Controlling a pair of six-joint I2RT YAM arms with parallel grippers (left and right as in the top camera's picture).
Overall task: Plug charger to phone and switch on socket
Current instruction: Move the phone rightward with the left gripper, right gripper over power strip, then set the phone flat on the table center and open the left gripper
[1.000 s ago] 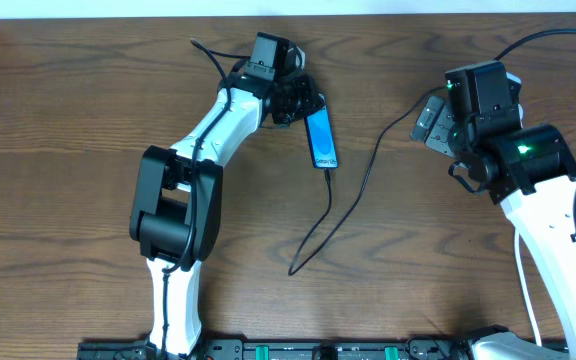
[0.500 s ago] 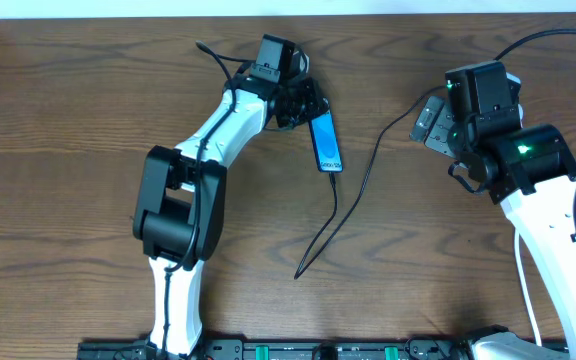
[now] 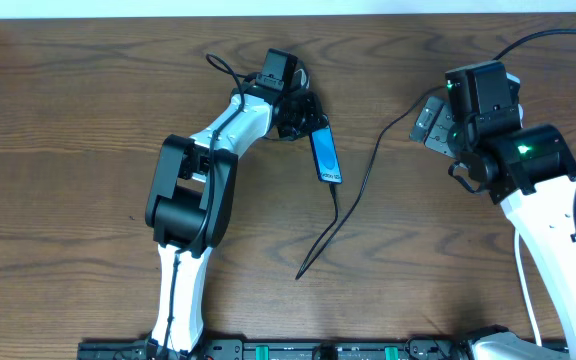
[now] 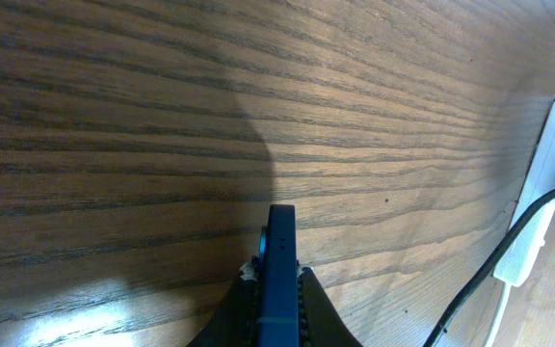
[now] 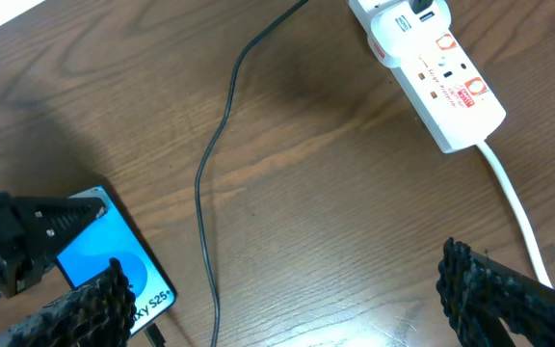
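Left fingers point(image 3: 308, 116) clamp the phone point(image 3: 327, 155) by its top end, charger cable point(image 5: 198, 183) at the bottom port. Right fingers point(image 5: 494, 289) gape empty, short of the socket point(image 5: 432, 67). Risk: tugging the phone unseats the plug.

Overhead straight down over table point(image 3: 68, 150); left wrist low, close; right wrist higher; all share phone point(image 3: 326, 152)

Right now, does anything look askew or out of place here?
The phone is not flat: the left gripper pinches its top end, holding it tilted toward one edge. The charger trails from its lower end. Nothing else stands out.
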